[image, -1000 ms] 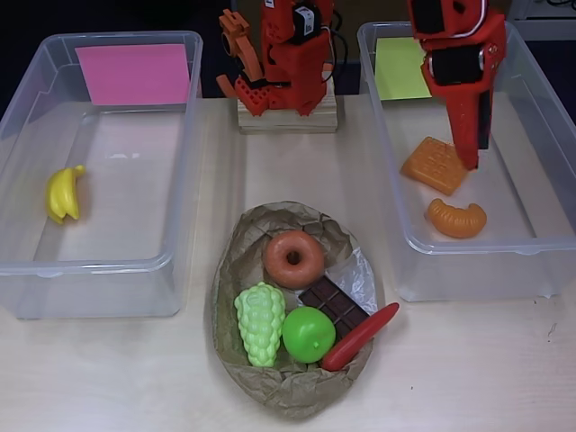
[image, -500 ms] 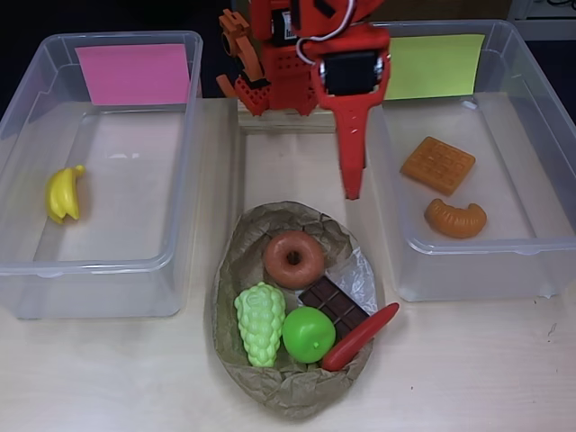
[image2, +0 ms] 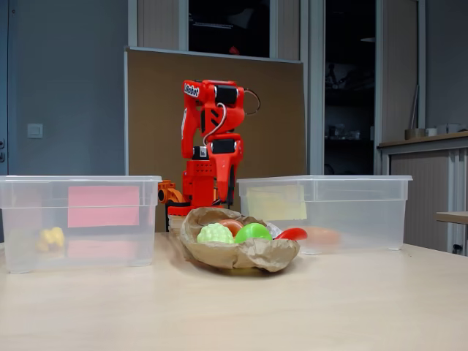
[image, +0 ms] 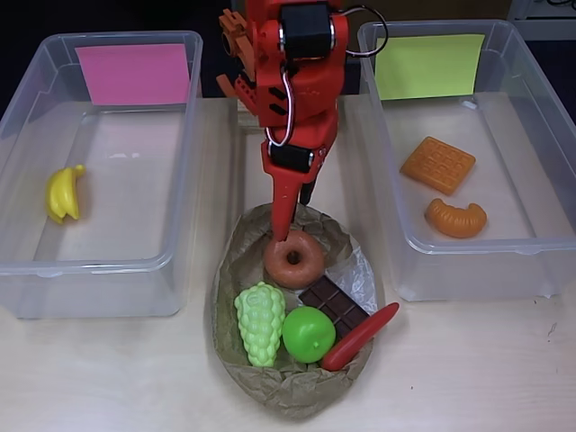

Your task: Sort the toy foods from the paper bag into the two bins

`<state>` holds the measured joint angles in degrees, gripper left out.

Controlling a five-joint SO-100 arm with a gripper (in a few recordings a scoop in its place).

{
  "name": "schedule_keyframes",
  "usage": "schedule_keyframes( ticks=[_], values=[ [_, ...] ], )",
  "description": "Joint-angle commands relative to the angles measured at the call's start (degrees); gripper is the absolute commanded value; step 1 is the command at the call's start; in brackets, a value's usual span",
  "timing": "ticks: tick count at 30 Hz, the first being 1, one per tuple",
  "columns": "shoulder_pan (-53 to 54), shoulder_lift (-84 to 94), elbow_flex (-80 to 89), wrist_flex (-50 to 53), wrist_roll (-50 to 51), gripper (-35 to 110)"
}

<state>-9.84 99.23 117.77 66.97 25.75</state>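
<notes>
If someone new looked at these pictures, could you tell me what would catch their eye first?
Most likely the bright red arm, its hand pointing down at the brown donut in the paper bag at the table's centre. Next, the colourful toys beside the donut: light green grapes, a green apple and a red chili.

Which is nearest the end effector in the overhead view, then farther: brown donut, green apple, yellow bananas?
From the end effector:
1. Brown ring-shaped plastic donut, just below the tip, in the paper bag.
2. Round green plastic apple, lower in the bag.
3. Yellow plastic bananas, in the far-left tub.
</notes>
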Motion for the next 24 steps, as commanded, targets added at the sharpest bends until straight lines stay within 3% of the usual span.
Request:
schedule_keyframes(
  ticks=[1,9,24],
  values=[
    [-2.0,-1.1,0.9,-2.5,2.6,33],
    [-4.3,-8.0,-3.9,-5.4,9.1,31],
    [1.2,-10.5,-10.5,0.6,1.8,30]
  ],
)
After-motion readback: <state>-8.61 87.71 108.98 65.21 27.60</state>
